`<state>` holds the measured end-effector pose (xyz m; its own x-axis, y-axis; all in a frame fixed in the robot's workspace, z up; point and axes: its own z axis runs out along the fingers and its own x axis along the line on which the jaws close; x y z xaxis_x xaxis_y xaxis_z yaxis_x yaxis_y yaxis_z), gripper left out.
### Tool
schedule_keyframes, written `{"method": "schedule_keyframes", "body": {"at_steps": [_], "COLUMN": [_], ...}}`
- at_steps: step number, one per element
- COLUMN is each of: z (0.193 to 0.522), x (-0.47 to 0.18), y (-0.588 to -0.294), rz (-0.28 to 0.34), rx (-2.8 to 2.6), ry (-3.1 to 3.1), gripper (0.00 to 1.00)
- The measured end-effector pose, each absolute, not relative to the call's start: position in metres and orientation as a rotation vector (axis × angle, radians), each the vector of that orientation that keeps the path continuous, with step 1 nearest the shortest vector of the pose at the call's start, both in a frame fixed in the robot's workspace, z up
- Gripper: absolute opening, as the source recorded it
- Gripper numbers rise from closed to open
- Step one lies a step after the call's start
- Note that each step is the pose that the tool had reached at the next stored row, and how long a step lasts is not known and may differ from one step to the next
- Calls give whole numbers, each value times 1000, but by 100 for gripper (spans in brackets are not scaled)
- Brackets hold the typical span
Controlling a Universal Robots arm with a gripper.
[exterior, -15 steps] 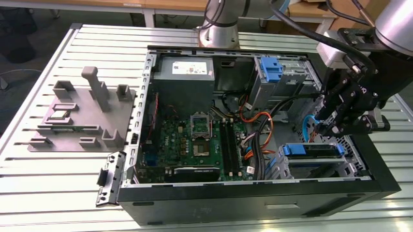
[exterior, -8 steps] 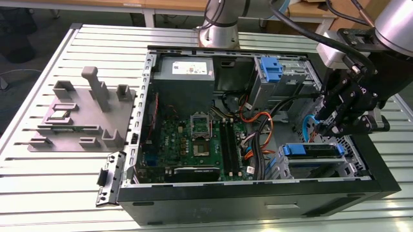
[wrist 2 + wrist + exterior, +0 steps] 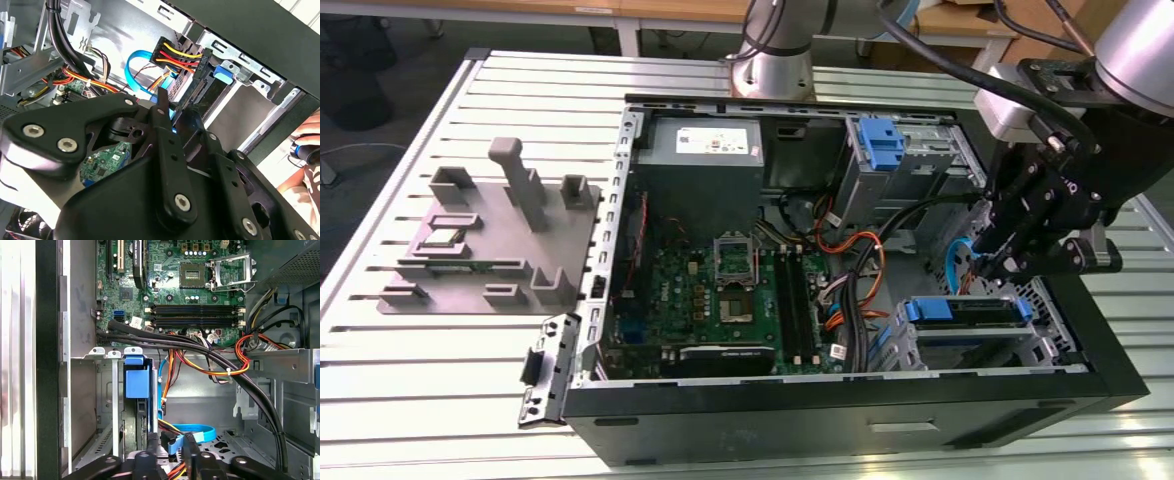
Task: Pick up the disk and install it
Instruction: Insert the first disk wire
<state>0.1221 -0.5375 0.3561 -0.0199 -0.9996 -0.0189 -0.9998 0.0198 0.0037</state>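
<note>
I cannot tell if my end effector (image 3: 991, 270) is open or closed; it hangs just at 12 o'clock of the disk (image 3: 963, 312), which sits in the drive bay (image 3: 977, 350) at the computer case's (image 3: 854, 415) 4 o'clock, exterior view.

Green motherboard (image 3: 720, 290), black case (image 3: 854, 425), blue disk carrier (image 3: 963, 311), grey fixture (image 3: 494, 240), silver ribbed tabletop (image 3: 400, 400), red-yellow wires (image 3: 175, 54), light-blue cable (image 3: 200, 430).
</note>
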Motion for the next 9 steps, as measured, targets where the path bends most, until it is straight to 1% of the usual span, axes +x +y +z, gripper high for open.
{"method": "schedule_keyframes", "body": {"at_steps": [5, 6, 7, 9], "z": [356, 356, 356, 356], "x": [122, 122, 122, 122], "y": [-538, -538, -538, -538], "rz": [25, 25, 25, 25], "rx": [-2192, -2192, -2192, -2192], "ry": [2236, 2236, 2236, 2236], "gripper": [34, 32, 26, 26]}}
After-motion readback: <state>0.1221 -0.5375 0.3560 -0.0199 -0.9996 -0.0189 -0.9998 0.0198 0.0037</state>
